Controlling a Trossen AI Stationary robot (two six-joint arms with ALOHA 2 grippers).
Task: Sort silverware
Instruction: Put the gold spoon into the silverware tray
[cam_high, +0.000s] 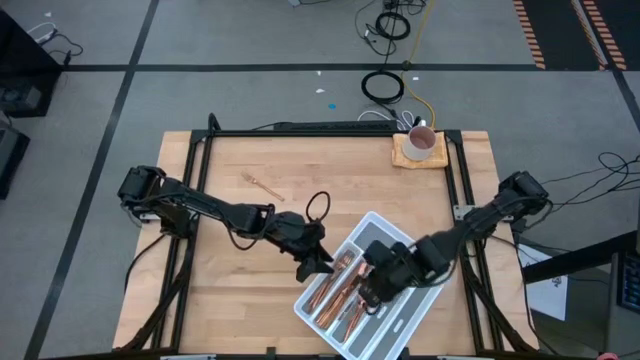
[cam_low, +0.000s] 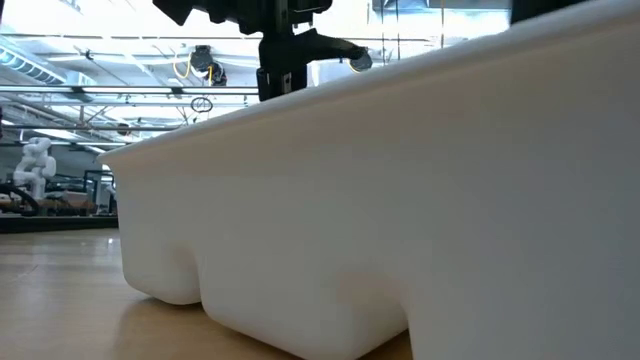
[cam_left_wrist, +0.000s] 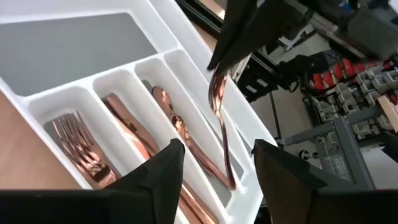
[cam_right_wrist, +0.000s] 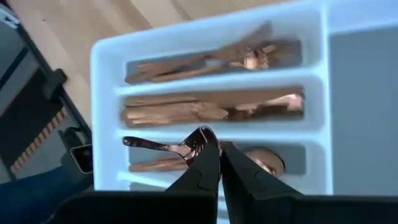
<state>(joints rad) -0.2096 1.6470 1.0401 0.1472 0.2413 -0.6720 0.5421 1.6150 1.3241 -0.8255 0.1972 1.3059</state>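
Observation:
The white divided tray (cam_high: 420, 303) lies at the table's near edge, right of the middle. It holds copper forks (cam_left_wrist: 78, 146), knives (cam_left_wrist: 127, 127) and spoons (cam_left_wrist: 180, 130) in three narrow compartments. My right gripper (cam_right_wrist: 216, 151) hangs over the spoon compartment, shut on a copper spoon (cam_left_wrist: 221, 124). My left gripper (cam_left_wrist: 214, 165) stands open just beside the tray's left rim, with nothing between its fingers. One more copper piece (cam_high: 262, 184) lies flat on the bare wood, far left of the tray. My right gripper pinches the spoon at its bowl end (cam_right_wrist: 200, 140) between its two fingers, slanting down from above. The fingers lie across the spoon. Its handle (cam_left_wrist: 227, 163) slopes down into the spoon compartment; whether its end touches there, I cannot tell.
A white mug (cam_high: 421, 142) stands on a small wooden board (cam_high: 405, 158) at the table's far right corner. The tray's wide grey-floored compartment (cam_left_wrist: 74, 43) holds nothing. In the low view the tray's wall (cam_low: 400, 220) fills most of the picture. Bare wood spreads left of the tray.

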